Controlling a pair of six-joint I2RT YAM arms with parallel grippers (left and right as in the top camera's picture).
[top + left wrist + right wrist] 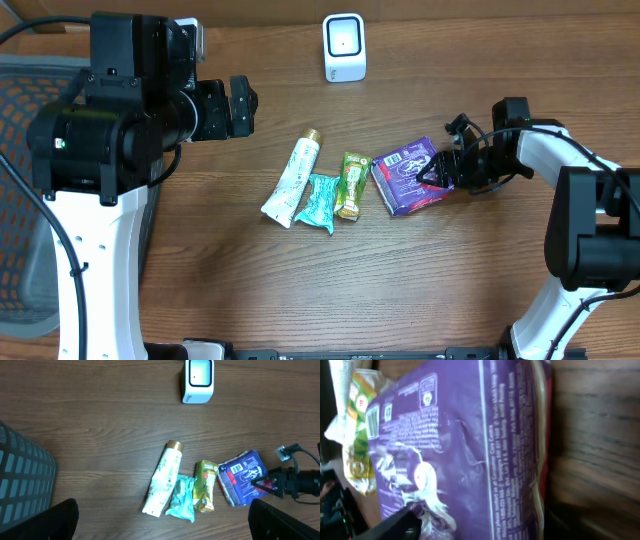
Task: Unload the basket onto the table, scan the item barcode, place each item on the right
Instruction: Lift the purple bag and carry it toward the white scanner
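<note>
Purple packet meets right gripper at its edge.

Office or lab: wooden table, plastic basket, white scanner.

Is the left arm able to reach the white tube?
Probably yes: the left gripper is open, with bare table between it and the tube; only the teal packet touches its side.
</note>
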